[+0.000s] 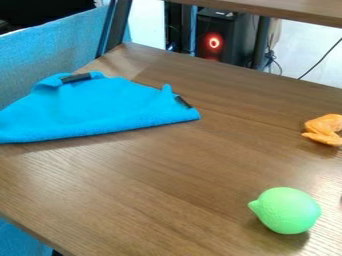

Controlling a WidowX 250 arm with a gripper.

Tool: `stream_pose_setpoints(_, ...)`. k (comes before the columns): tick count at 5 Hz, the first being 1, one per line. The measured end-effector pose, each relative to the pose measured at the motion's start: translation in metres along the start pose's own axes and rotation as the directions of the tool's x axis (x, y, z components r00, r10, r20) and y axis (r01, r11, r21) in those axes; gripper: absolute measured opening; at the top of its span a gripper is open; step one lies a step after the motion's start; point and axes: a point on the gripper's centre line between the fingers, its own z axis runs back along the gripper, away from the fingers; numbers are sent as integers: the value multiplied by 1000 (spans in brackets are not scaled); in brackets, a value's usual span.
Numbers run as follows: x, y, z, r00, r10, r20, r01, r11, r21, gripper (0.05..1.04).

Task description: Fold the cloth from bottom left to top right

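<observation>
I cannot tell whether my tool is released or clenched. The bright blue cloth (100,107) lies in a rough triangle at upper left on the brown wooden counter (153,185), its long edge facing down the frame. A green toy lime (287,211) sits at lower right, below a crooked orange object (323,131) at the right edge.

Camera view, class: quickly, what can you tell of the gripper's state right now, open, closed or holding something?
Gripper: it cannot be told whether it is open, closed or holding anything.
</observation>
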Motion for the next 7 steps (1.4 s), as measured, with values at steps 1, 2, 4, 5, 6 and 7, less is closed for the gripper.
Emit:
stream_pose_setpoints(1,-4,12,-22,999,35,-16,-35,998,-51,1000)
stream_pose_setpoints(2,-6,20,-41,997,55,-46,-60,992,-113,999)
stream_pose_setpoints(4,-2,20,-47,994,72,-79,-86,978,-192,999)
stream_pose_setpoints(5,-4,19,-52,993,67,-93,-85,974,-211,999)
stream_pose_setpoints(6,-3,21,-52,994,62,-90,-78,978,-192,970)
stream_pose_setpoints(7,-4,23,-56,993,62,-105,-81,980,-182,691)
